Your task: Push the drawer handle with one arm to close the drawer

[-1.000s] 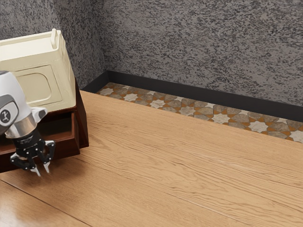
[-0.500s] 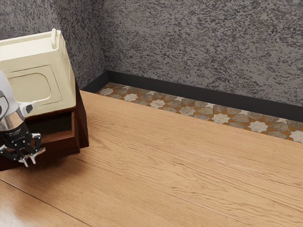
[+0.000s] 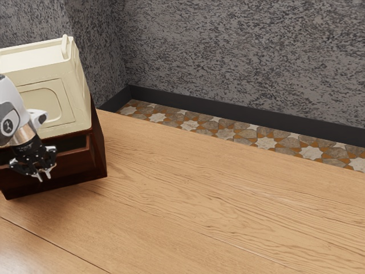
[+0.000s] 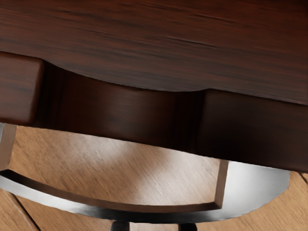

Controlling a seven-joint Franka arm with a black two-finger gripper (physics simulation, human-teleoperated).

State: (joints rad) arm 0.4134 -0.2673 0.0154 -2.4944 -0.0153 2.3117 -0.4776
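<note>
exterior view: the arm (image 3: 11, 114) enters from the exterior view's left, its white and metal wrist above a black two-finger gripper (image 3: 44, 177), which is tilted downward in front of the drawer (image 3: 77, 162). the two fingertips stand apart, with a narrow gap between them. the drawer is partly open; a dark opening shows behind its front, within the dark brown cabinet (image 3: 100, 154). a cream box-shaped case (image 3: 43, 103) with a raised rail rests on top of the cabinet. the cabinet stands on a wood-grained table (image 3: 217, 200); beyond lie patterned floor tiles (image 3: 228, 133), a dark baseboard (image 3: 239, 113) and a mottled grey wall (image 3: 245, 51).

wrist view: the drawer's dark wooden edge has a shallow scooped dip. the curved metallic handle (image 4: 139, 215) bows out from the drawer front, tabletop visible through its loop. the gripper's dark tips are spaced apart beside the handle's outer edge; whether they touch it cannot be told.
</note>
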